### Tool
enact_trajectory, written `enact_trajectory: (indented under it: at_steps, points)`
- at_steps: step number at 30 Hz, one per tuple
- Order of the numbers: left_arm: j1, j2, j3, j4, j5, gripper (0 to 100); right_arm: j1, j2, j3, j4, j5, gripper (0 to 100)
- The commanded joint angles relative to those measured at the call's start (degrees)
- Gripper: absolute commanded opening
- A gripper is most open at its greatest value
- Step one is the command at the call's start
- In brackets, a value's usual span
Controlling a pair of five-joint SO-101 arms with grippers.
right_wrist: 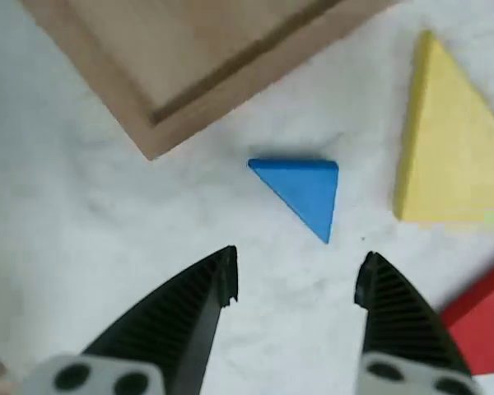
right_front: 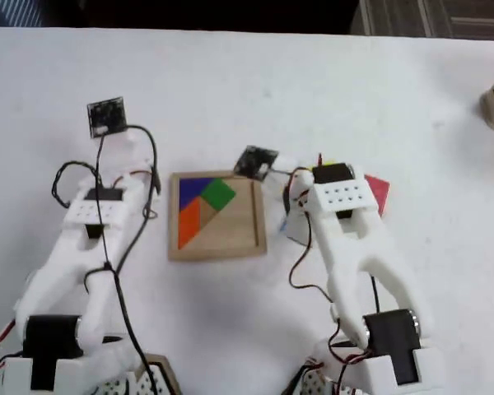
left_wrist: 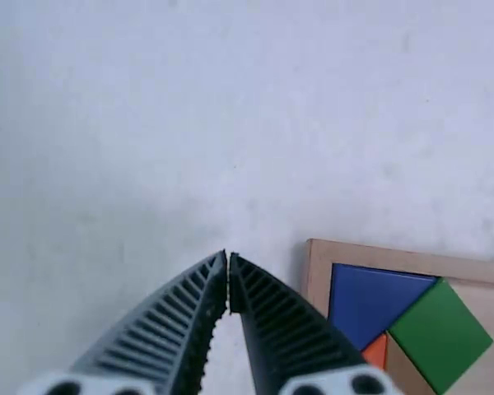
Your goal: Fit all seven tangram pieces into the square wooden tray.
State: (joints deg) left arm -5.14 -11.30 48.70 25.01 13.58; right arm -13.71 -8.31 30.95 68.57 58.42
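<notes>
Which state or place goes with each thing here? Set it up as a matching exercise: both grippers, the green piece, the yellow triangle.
1 left gripper
2 right gripper
3 green piece
4 yellow triangle

A open
B in the tray
C shut
D on the table, outside the tray

Pairs: 1-C, 2-A, 3-B, 4-D.

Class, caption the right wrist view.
Open right gripper near a small blue triangle, by a corner of the wooden tray.
</notes>
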Motion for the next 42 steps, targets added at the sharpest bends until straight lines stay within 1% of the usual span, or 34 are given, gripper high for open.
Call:
enact_trajectory:
  at_steps: [1,3,7,14,19,26,30,32,36,39,42]
  points:
    - [-0.84,0.04,-3.25,-1.49,0.09,3,-0.48,-0.31,-2.37,-0.84,10.2,23.5]
    - [-0.84,0.13,-3.25,-1.58,0.09,3,-0.4,0.66,-2.37,-0.75,14.42,23.5]
    - [-0.75,0.13,-3.25,-1.58,0.09,3,-1.01,6.2,-2.73,-0.84,20.22,23.6]
    - [-0.66,0.13,-3.25,-1.58,0.0,3,-1.89,16.57,-10.2,-1.1,20.4,23.5]
    - [-0.66,0.13,-3.34,-1.58,0.0,3,-1.71,22.29,-16.7,-1.01,15.91,23.4]
    - [-0.48,0.13,-3.43,-1.58,0.0,3,-1.89,25.45,-21.36,-1.1,12.75,23.4]
    - [-0.48,0.13,-3.43,-1.58,0.0,3,-1.45,26.24,-24.7,-1.19,7.38,23.2]
    - [-0.4,0.13,-3.43,-1.58,0.0,3,-0.57,27.03,-25.67,-1.19,6.15,20.4]
    - [-0.4,0.13,-3.43,-1.58,0.0,3,0.22,29.93,-26.9,-1.19,5.8,9.4]
    - [-0.4,0.13,-3.43,-1.58,0.0,3,0.22,32.66,-28.57,-0.75,4.84,4.2]
    - [-0.4,0.13,-3.34,-1.58,0.0,3,0.31,34.24,-30.86,1.27,-1.05,3.5]
